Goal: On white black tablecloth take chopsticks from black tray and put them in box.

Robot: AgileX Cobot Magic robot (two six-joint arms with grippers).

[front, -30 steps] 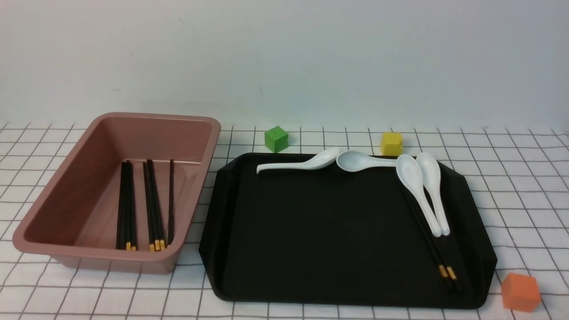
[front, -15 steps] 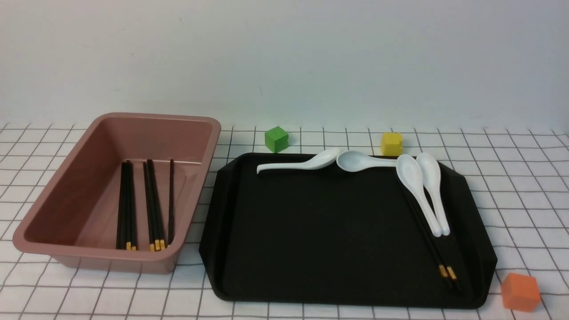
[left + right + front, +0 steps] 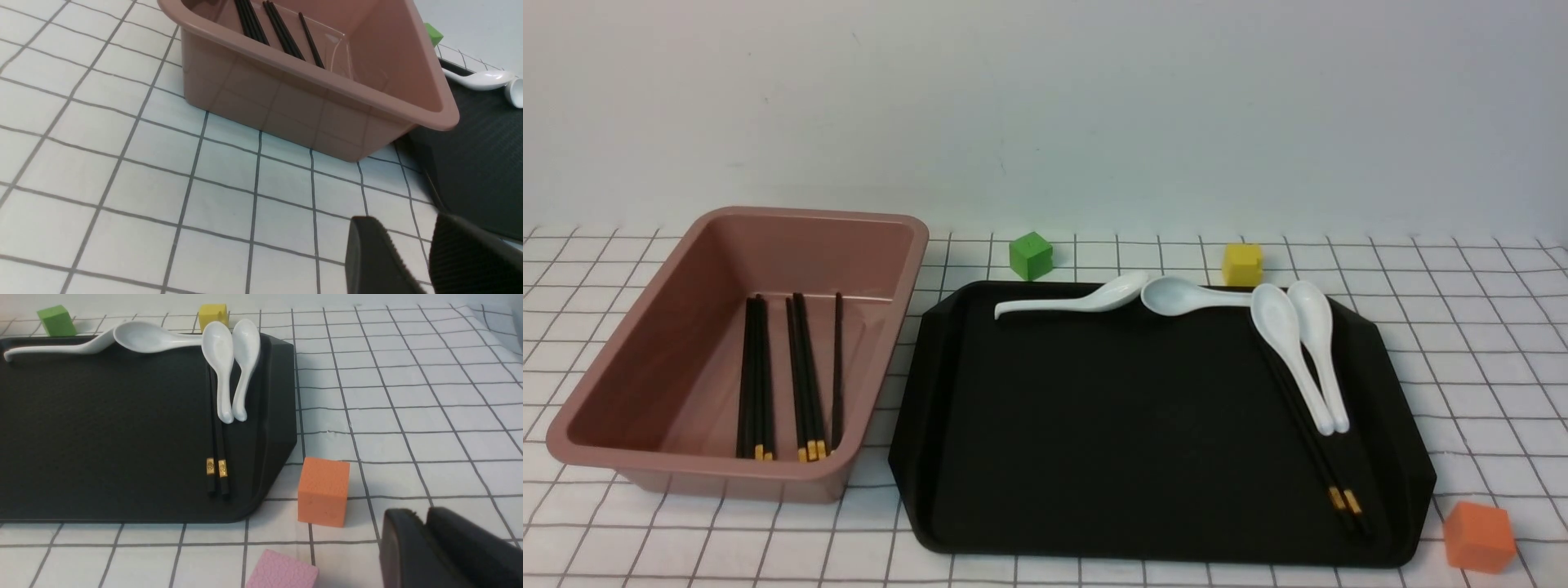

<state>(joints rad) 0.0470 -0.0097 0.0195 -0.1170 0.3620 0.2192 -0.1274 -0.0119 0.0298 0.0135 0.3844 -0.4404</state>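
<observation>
- Lying on the right side of the flat matte black tray, one pair of thin black gold-banded chopsticks remains, partly under two white ceramic spoons; long axis runs near-to-far.
- Several sticks already rest in the deep pink plastic box, far left.
- Right gripper: nearer arm, near-right of the pair, jaws nearly closed, empty.
- Left gripper: narrow gap, empty.

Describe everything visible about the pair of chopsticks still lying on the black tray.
The chopsticks are two thin black sticks lying flat and side by side near the right edge of the black tray. Each bears a small gold band near its near end. Their far halves run under the two white spoons, whose handles rest across them. No pincer touches them.
</observation>
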